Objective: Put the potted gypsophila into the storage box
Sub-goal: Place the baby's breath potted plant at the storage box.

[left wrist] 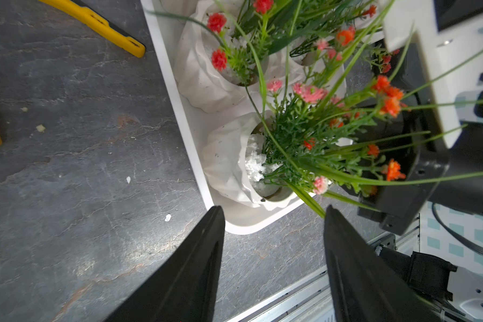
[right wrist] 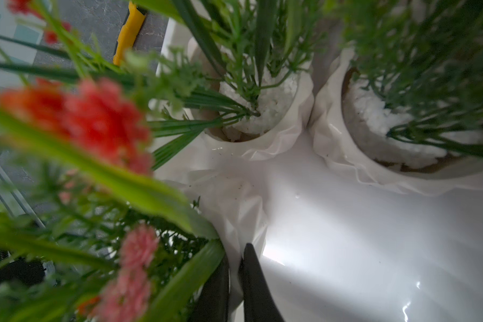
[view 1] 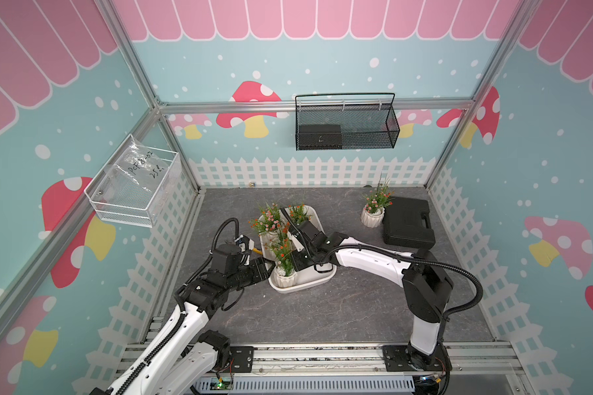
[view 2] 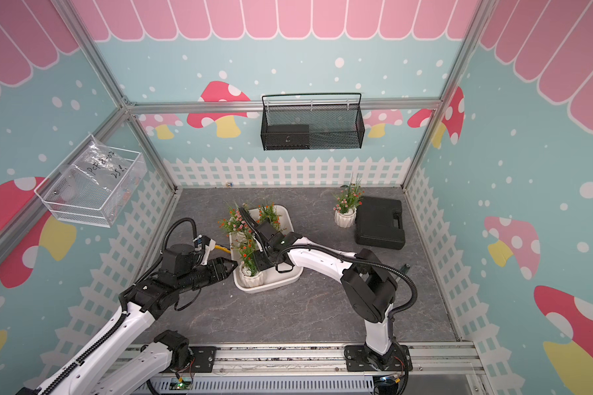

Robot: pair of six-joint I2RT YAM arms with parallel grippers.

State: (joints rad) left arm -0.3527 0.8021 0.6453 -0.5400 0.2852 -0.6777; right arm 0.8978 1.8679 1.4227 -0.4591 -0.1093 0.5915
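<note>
The right tool (right wrist: 237, 251) is closed on the white ribbed wall of a potted gypsophila (right wrist: 234, 206). One finger is inside the rim under the leaves and one is outside, with the wall pinched between them. That pot is within the storage box (view 1: 308, 281), in the corner closest to the left tool (left wrist: 273, 212). Whether its base rests on the box floor I cannot tell. Just beyond the right tool's fingertips stand a second pot (right wrist: 279, 145) and a third pot (right wrist: 343, 159), side by side in the same box and nearly touching.

The left tool is open and empty. Its jaws are spread just outside the box corner, over the grey counter (view 1: 322, 307), and aimed at the gripped pot without touching it. Off to this tool's side, beside the box's long rim, lies a yellow-and-black object (left wrist: 109, 30). Well away from both tools, a lone pot (view 1: 372, 216) stands on the counter next to a black hard case (view 1: 408, 222).
</note>
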